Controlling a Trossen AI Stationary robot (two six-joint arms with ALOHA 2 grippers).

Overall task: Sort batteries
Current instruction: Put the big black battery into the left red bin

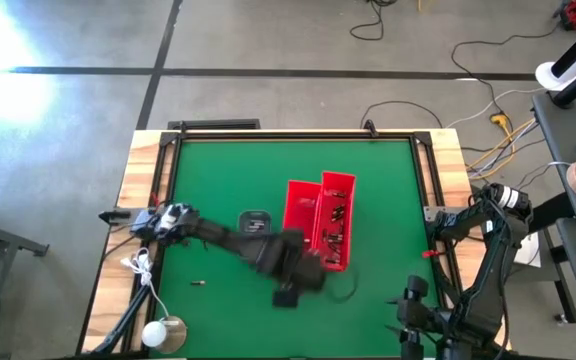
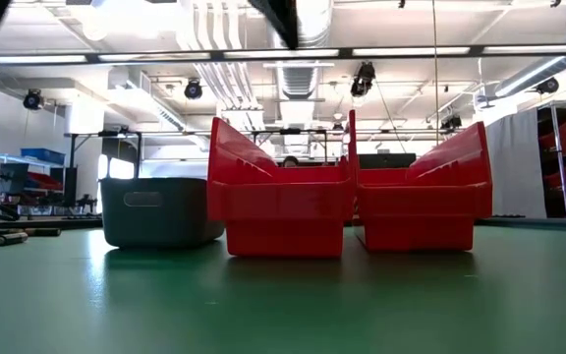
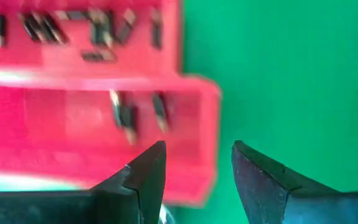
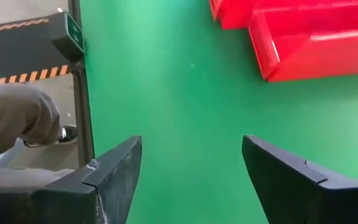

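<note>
Batteries [image 3: 124, 115] lie in both red bins [image 1: 320, 220] near the middle of the green worktop [image 1: 218, 180]: a row of small dark cylinders along the far bin, a few more in the near bin just ahead of the left gripper [image 3: 197, 180]. Long axes mixed; most in the far row stand roughly parallel, crosswise to the bin's length, a few slanted, one turned along it. In the near bin, two or three lean side by side at a slight tilt. A few stray batteries rest on bare worktop well apart from the bins, the one visible in the high view with its long axis running left to right.

Left gripper hovers by the near bin's end, fingers spread, nothing between them. Right gripper [image 4: 191, 180] waits at the worktop's right edge, fingers wide, empty.

Risks, as judgement: a fingertip catching the bin's rim and shoving the bin; a round battery rolling off when pinched across its tilt; the stray ones easy to overlook.
</note>
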